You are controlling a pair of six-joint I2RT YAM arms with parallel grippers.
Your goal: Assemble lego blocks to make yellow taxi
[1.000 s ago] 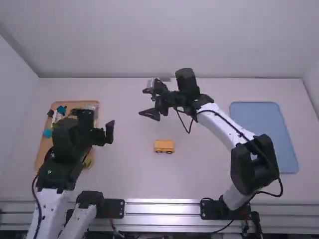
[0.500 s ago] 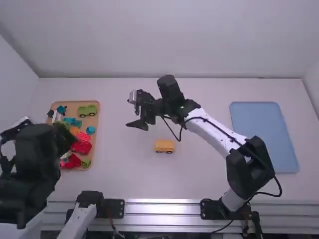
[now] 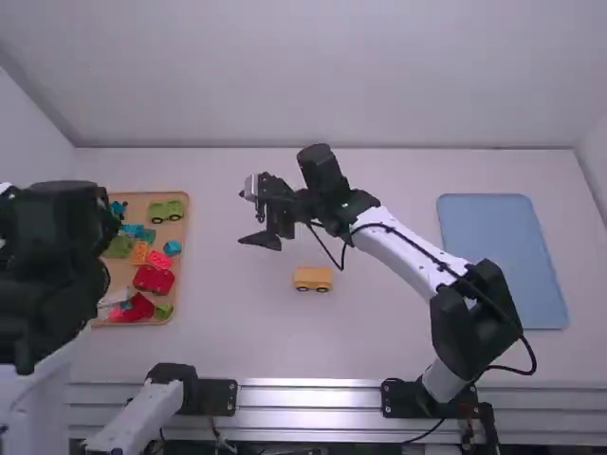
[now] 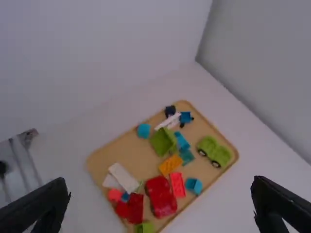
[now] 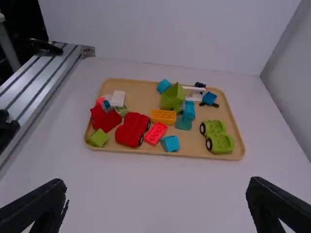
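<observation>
Left arm (image 3: pixel 52 270) has withdrawn toward nine o'clock since the earliest frame, uncovering most of the wooden tray (image 3: pixel 181 270); over that same span the right arm (image 3: pixel 408 248) shifted toward nine o'clock, though little since the later of the two. Bearings are as in the high view, twelve pointing away from the camera. Left gripper (image 4: pixel 161 191): fingers spread wide, nothing between them. Right gripper (image 5: pixel 156 191): likewise apart and empty, positioned over the table (image 3: pixel 379 332) at between ten and eleven o'clock from the yellow car base (image 3: pixel 313 278). That base sits upright on its wheels near mid-table, well apart from the tray at its nine o'clock and the blue mat (image 3: pixel 503 261) at its three. Step in hand, as judged: selection of the next part, the base being already set out. An orange brick (image 5: pixel 164 116) near the tray's middle is the likely candidate. Next move calls for one gripper to descend squarely over it, close on its sides and carry it to the base. Risk noted: the green shell (image 5: pixel 171 98) and red brick (image 5: pixel 156 133) are close by and could be nudged or pinched.
</observation>
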